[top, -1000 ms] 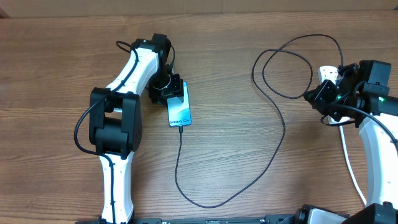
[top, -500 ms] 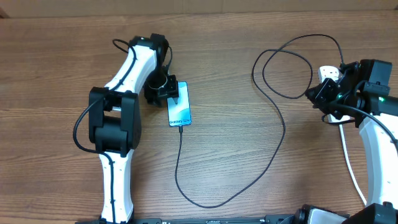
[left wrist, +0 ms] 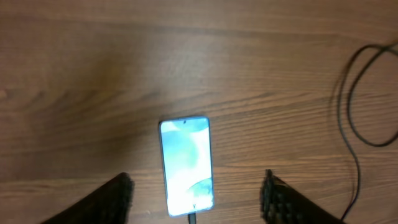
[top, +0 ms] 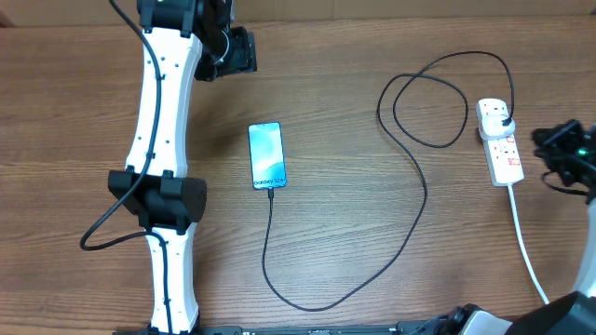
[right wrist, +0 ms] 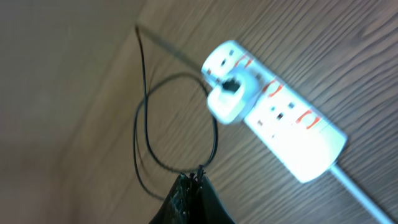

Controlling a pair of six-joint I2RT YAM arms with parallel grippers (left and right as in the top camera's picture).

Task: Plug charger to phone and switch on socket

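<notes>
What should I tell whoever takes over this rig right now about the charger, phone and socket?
Left end effector: open, empty, clear of the phone.
Right end effector: shut, empty, beside the socket.
Done: charger tip sits in the phone's bottom end, its plug in the socket.
Left: confirm the socket switch is on; the pictures cannot tell.

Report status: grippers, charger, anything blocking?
Left gripper open, empty, away from phone. Right gripper shut, empty, beside socket. Charger joins phone, plug in socket; power state unreadable. Nothing blocking.
</notes>
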